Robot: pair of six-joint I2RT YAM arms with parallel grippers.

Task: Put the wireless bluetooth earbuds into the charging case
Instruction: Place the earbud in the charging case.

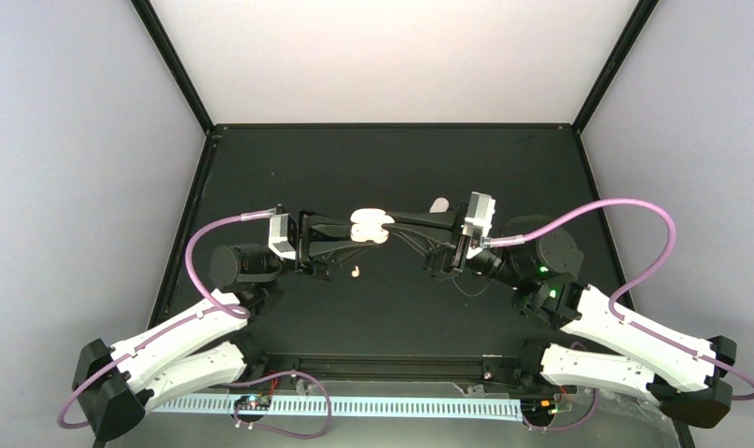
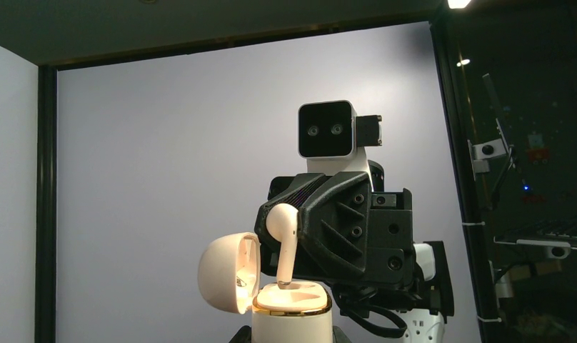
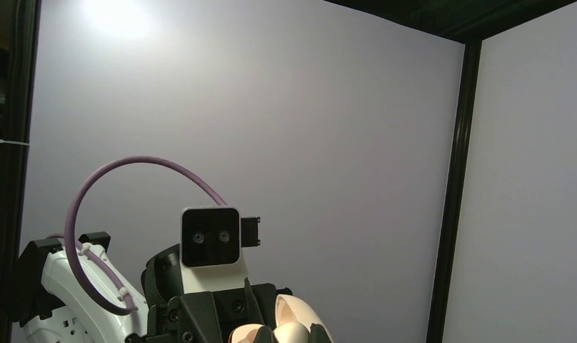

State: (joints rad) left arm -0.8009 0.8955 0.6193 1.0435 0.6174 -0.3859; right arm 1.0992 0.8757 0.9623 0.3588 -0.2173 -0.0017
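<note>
The black matte tabletop (image 1: 392, 159) carries everything, and the charging case near its middle serves as the landmark here. The white left arm (image 1: 182, 341) reaches in from the case's left and the white right arm (image 1: 625, 336) from its right, so the two black grippers meet at the case, above the tabletop.

The left gripper (image 1: 353, 230) is clamped on the small cream-white rounded charging case (image 2: 291, 311), holding it upright by its lower half. The case's domed lid (image 2: 228, 275) is swung open to the side, and a gold band rings the rim of the base.

The right gripper (image 1: 392, 222) sits directly over the case with its fingers pinched together on a pale white-pinkish earbud (image 2: 283, 232) with a short stem. This earbud stands nearly upright. Its rounded head is at the gripper and its stem points down, with the tip touching the top of the case's base.

A second earbud (image 1: 355, 273), tiny and pale, lies on the tabletop just nearer the arm bases than the case, apart from both grippers. A small pale piece (image 1: 439, 203) lies beyond and to the right of the case, too small to identify.
</note>
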